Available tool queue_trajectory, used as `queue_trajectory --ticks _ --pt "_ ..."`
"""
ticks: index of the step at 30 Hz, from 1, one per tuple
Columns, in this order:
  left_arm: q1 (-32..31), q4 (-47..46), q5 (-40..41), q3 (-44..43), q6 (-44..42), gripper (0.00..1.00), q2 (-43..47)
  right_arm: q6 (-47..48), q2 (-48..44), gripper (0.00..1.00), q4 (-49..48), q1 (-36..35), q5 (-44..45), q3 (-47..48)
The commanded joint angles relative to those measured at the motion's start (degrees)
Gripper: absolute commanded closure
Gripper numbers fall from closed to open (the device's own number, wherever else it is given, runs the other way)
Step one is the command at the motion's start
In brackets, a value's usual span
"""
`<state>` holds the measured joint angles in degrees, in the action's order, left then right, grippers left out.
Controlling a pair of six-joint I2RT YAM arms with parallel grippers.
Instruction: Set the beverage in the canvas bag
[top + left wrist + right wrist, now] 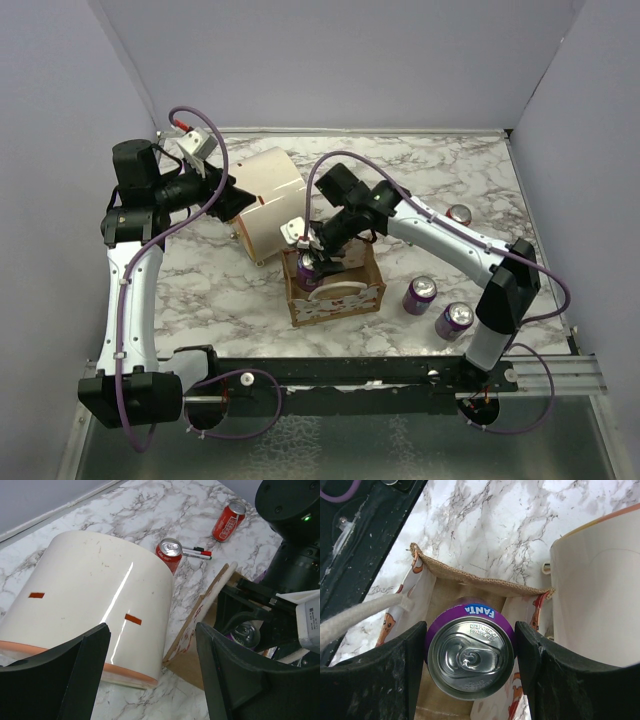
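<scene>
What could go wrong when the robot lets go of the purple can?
The purple can, held by the right gripper, hangs near one wall of the canvas bag, not its middle. It might catch the soft rim or tip the bag. The loop handle lies close to one finger and could snag. The cream cylinder sits right beside, easy to bump.

The can is purple — the canvas bag tan inside.

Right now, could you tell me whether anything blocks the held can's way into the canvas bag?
Nothing visible does. The purple can, gripped by the right fingers, hangs over the canvas bag's open mouth; its handle lies off to one side.
</scene>
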<state>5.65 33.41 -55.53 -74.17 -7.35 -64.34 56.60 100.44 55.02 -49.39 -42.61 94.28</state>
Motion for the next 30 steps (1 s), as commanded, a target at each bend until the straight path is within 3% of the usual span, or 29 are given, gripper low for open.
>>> queue_trajectory --ticks 1,19,30 --pt "0.59 -1.97 -3.54 -0.16 1.10 0.28 -0.27 2.79 1.02 0.99 -5.66 -0.92 0.11 -0.49" --pt "0.92 -2.79 -3.36 -0.12 1.99 0.28 -0.01 0.63 5.48 0.99 -12.64 -1.15 0.97 -5.68" --pt "1.01 -3.20 -3.45 0.90 1.66 0.28 0.52 -1.08 7.22 0.93 -14.94 -2.61 2.82 -5.43"
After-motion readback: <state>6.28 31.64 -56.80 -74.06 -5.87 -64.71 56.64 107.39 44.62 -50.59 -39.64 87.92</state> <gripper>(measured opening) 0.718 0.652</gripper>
